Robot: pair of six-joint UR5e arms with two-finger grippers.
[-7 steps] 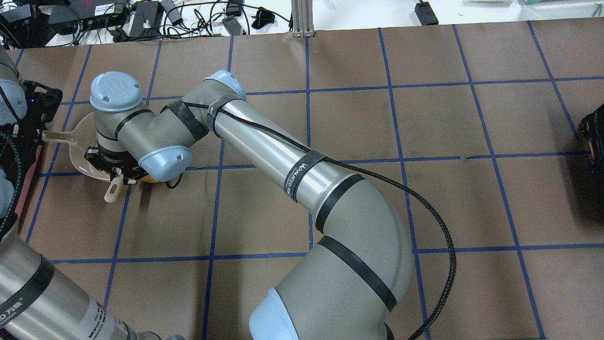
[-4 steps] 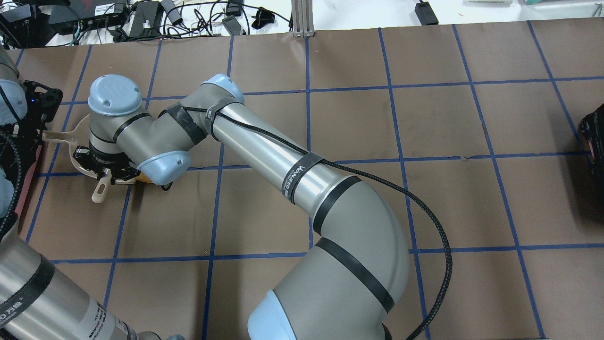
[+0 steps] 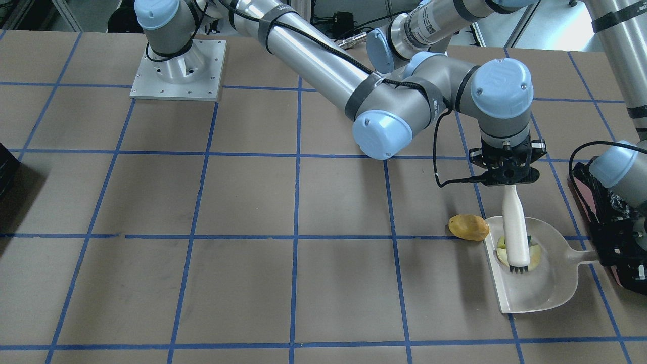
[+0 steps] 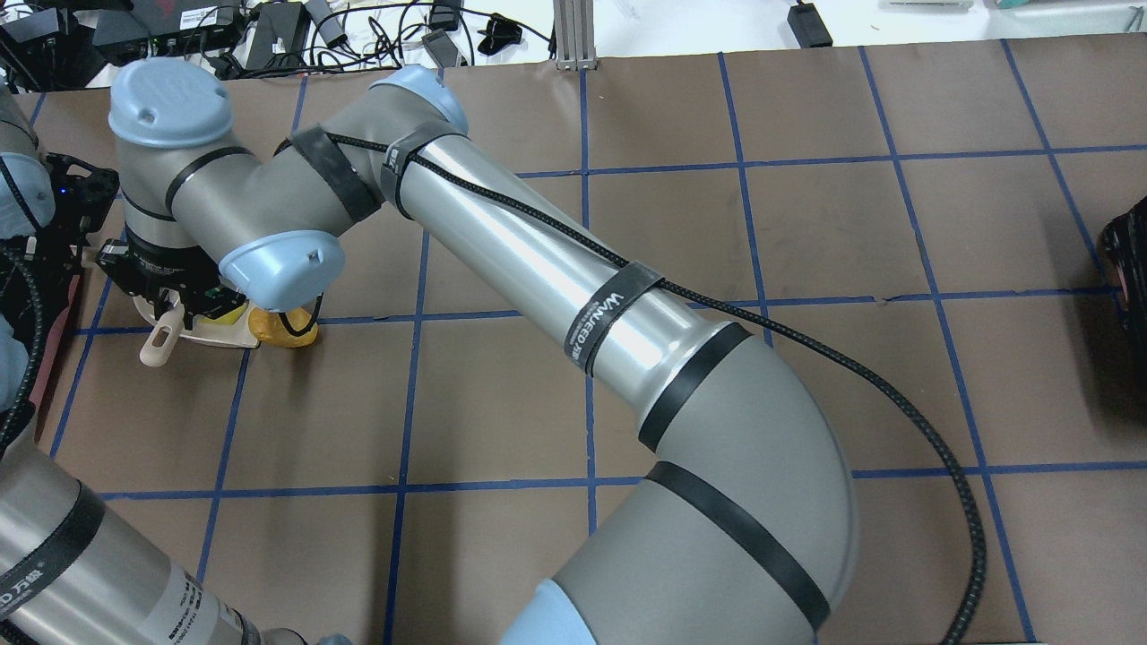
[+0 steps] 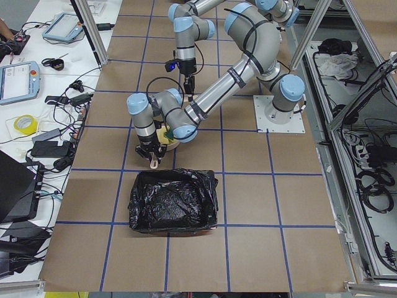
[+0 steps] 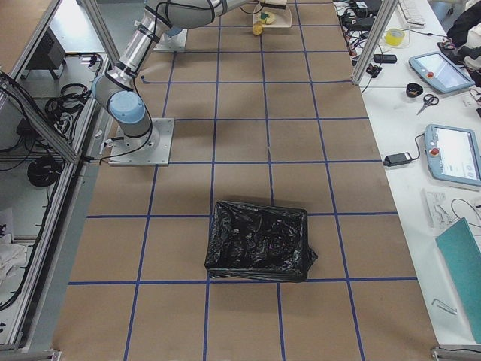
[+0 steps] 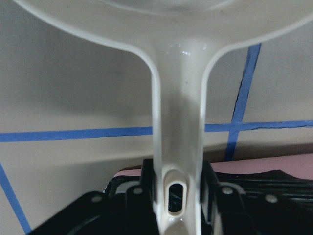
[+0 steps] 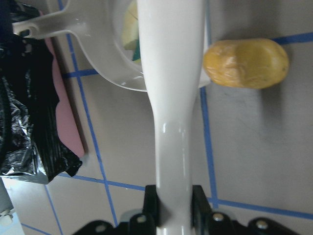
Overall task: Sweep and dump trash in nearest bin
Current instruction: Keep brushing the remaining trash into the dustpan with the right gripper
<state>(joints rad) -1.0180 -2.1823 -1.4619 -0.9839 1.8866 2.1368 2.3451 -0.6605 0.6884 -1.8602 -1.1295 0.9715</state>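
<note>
1. The white brush (image 3: 515,227) is being clamped by its handle in the right gripper (image 3: 509,183), with the jaws drawn in narrow on it (the wrist view agrees). Its bristles are being lifted up above the dustpan (image 3: 538,299).
2. The dustpan's handle is being pinched by the left gripper (image 7: 178,193), with a finger pressed on each side. The pan is being kept flat on the tabletop (image 3: 252,202).
3. The pale crescent (image 3: 501,243) and the sponge wedge (image 3: 534,251) are being kept in the pan, together under the brush head. The yellow-orange lump (image 3: 469,227) is being left outside on the tabletop, just beside a corner of the pan's open lip.
4. The bin (image 5: 173,202), pink-sided and lined with black plastic, is being kept close by, behind the pan's handle at the left arm's end.
5. Judgement on handling:
   - The lump is being read as light, glossy and rounded, so it is likely to roll or skid off the bristles.
   - No direct grasp is being advised for it. The brush should meet it on the side away from the pan.
   - The sponge looks soft and the crescent slight, so either could hop out if the pan is tipped early.
</note>
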